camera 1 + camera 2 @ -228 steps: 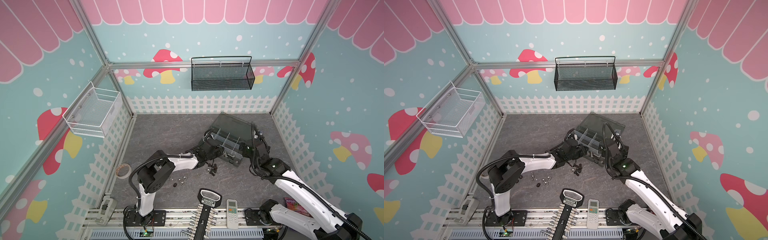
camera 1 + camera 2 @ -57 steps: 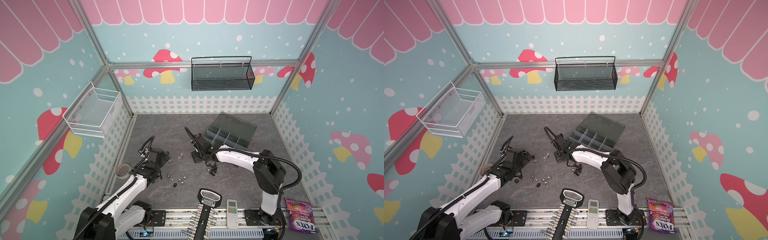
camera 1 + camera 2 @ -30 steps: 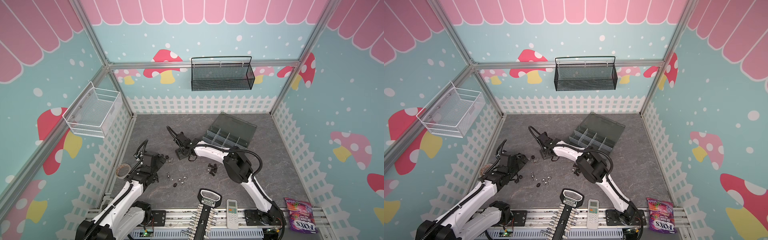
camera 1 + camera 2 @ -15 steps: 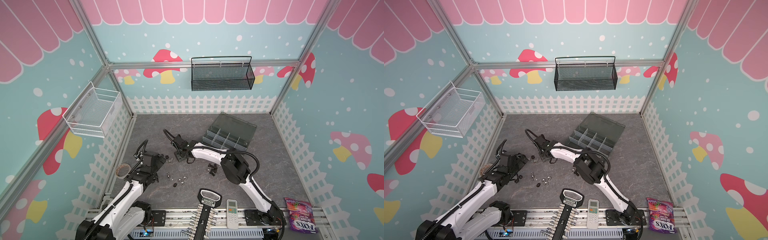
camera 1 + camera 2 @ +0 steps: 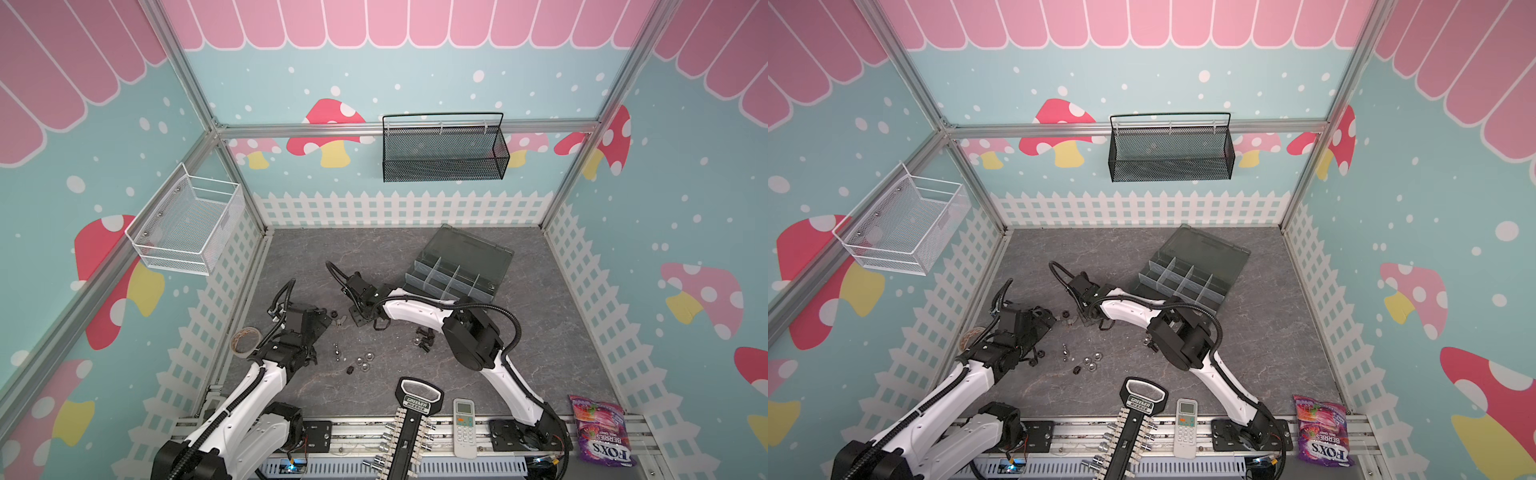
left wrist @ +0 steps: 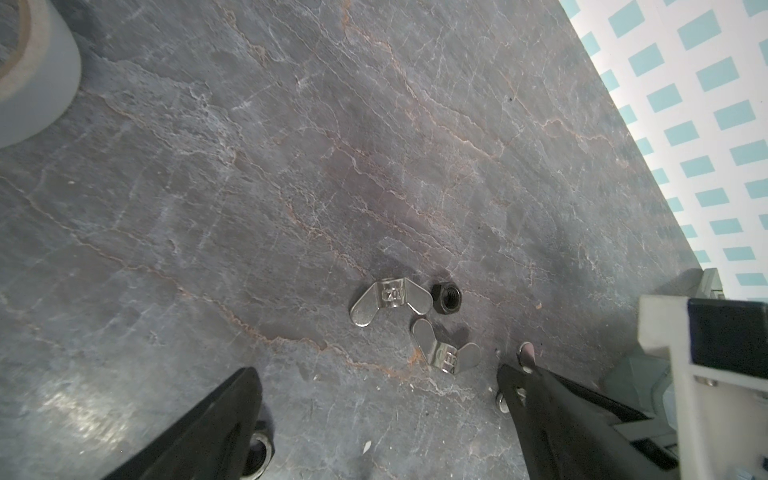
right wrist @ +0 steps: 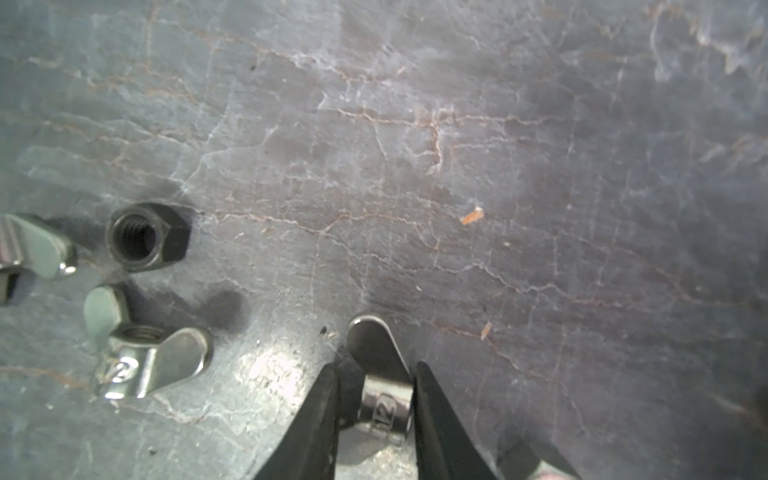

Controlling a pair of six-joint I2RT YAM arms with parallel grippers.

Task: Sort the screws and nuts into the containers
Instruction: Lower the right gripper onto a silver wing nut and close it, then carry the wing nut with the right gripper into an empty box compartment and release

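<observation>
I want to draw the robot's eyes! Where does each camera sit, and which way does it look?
Top views: high above the robot, looking down toward the back wall; both show the left arm, right arm and organiser box.
Left wrist: on the left arm, looking down at the grey tabletop; the open left gripper shows.
Right wrist: on the right arm, close above the tabletop; the right gripper flanks a silver wing nut.
Shared: both wrist views show the black hex nut and a loose wing nut.
</observation>
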